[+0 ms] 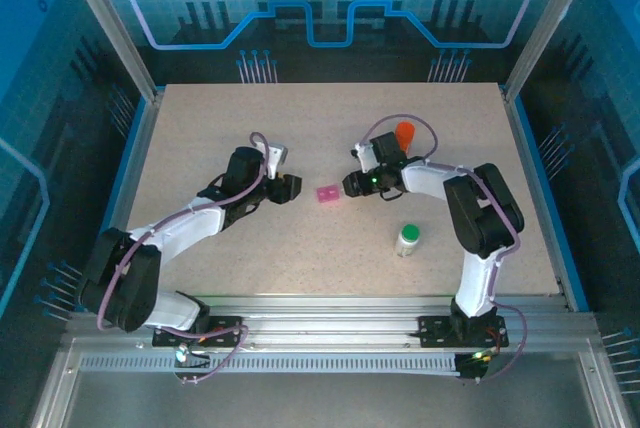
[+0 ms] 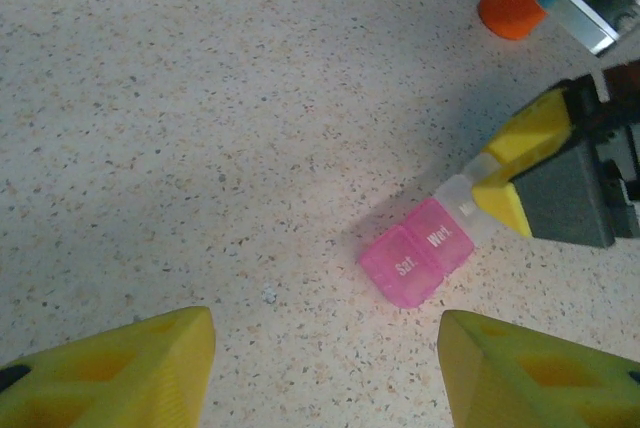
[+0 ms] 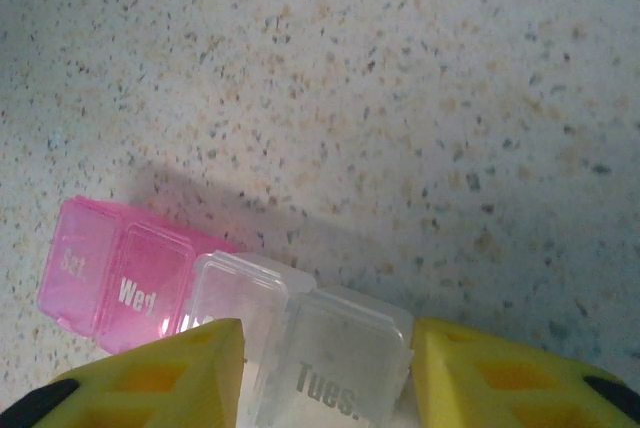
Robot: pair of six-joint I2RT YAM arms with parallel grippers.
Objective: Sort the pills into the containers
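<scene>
While checking mid-desk [image 1: 200,128], found pill box [image 1: 327,193] [image 2: 420,253] [image 3: 180,283] lying flat, pink compartments toward left arm, clear ones toward right. Judged pinned at clear end for steadying, leaving lids reachable from the other side. Noted right claw [image 1: 352,185] [image 2: 483,180] [image 3: 330,368] narrowed onto "Tues." compartment, yellow fingers [image 3: 150,378] against both sides, seemingly clamped. Noted left claw [image 1: 292,188] [image 2: 325,368] wide apart, gripping nothing, hovering near pink end without contact.

Overhead; wrist close-ups on containers [image 1: 328,193]
</scene>
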